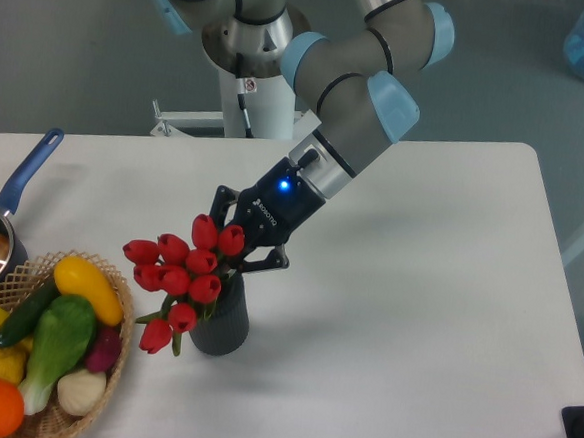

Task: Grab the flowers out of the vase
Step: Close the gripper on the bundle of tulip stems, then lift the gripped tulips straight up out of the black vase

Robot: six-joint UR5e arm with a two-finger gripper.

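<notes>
White worktop point(417, 288) carried dark ribbed vase point(219, 324) holding red flowers point(183, 272). End effector point(233, 237) sat among upper buds, fingers partly open. Best approach, by judgement: grip bundled stems, lift straight up, avoid tipping vase toward wicker basket point(111, 367).

Flowers point(183, 272) in vase point(222, 324), right of basket point(111, 367).
</notes>
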